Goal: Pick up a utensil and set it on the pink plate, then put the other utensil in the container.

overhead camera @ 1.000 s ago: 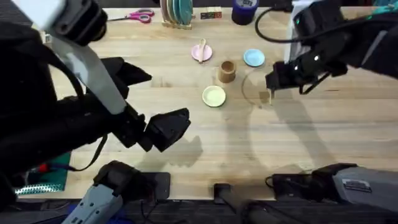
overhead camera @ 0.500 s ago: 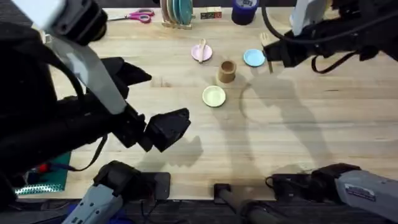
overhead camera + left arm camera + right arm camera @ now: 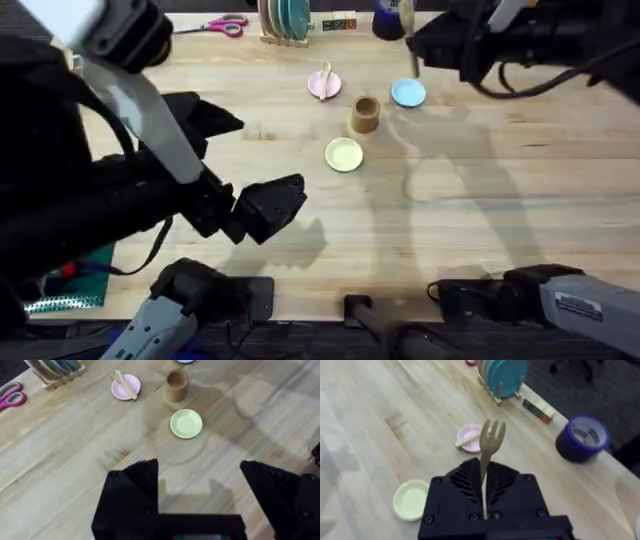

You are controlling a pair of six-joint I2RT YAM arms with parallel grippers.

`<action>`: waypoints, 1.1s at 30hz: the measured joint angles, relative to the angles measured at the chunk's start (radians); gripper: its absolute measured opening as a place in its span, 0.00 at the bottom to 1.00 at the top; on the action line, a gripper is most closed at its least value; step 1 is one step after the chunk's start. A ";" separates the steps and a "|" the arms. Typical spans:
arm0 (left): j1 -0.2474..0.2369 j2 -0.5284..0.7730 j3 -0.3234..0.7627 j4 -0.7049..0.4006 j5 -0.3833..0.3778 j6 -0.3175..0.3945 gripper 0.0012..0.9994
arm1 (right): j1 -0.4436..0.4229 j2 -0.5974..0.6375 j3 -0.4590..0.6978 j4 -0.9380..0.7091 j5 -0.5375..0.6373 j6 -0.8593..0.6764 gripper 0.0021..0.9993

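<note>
Spoon [image 3: 123, 383]: it lies across the pink plate [image 3: 131, 382], so your first step looks done.
Fork [image 3: 489, 447]: your right gripper [image 3: 484, 510] has it clenched by the handle, prongs up, raised above the table near the blue plate [image 3: 407, 93].
Handling: probably light, stiff and thin; grip the handle, keep the squeeze steady.
Container [image 3: 365, 114]: upright between the plates, a narrow mouth to aim for.
Left gripper [image 3: 200, 485]: spread wide, holding nothing.
</note>
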 joint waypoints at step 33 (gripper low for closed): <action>0.000 0.000 0.000 0.000 0.000 0.000 1.00 | 0.035 0.284 -0.367 0.904 -0.226 0.078 0.03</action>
